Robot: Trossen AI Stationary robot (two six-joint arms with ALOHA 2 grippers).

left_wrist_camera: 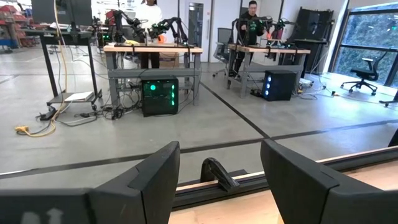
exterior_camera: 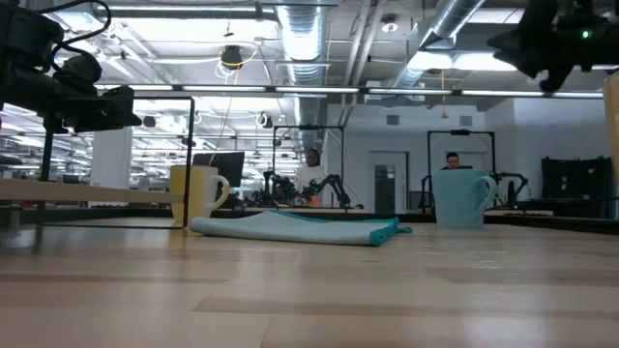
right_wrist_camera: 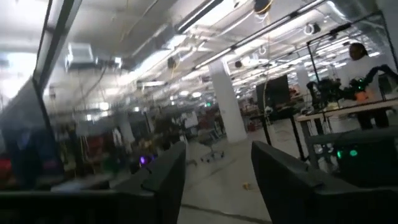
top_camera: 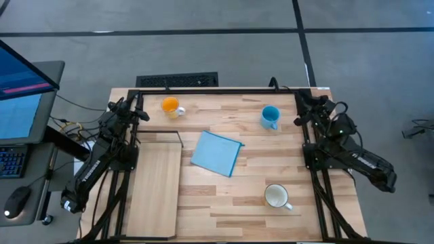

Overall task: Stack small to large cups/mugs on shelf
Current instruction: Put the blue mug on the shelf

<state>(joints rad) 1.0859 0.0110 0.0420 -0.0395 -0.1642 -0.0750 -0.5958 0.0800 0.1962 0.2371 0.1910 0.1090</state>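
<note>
Three mugs stand on their bases on the wooden table: an orange mug [top_camera: 169, 106] [exterior_camera: 198, 193] at the far left, a light blue mug [top_camera: 270, 116] [exterior_camera: 462, 198] at the far right, and a white mug [top_camera: 277, 196] near the front right. The pale wood shelf [top_camera: 154, 190] lies flat at the left, its black wire frame [top_camera: 160, 134] at the far end. My left gripper [top_camera: 141, 112] [left_wrist_camera: 217, 168] is open and empty, raised left of the orange mug. My right gripper [top_camera: 303, 115] [right_wrist_camera: 217, 168] is open and empty, raised right of the blue mug.
A blue square cloth [top_camera: 217, 152] [exterior_camera: 300, 228] lies flat in the table's middle, between the shelf and the mugs on the right. A black rail [left_wrist_camera: 205, 193] runs along the table's far edge. People stand at benches in the room beyond.
</note>
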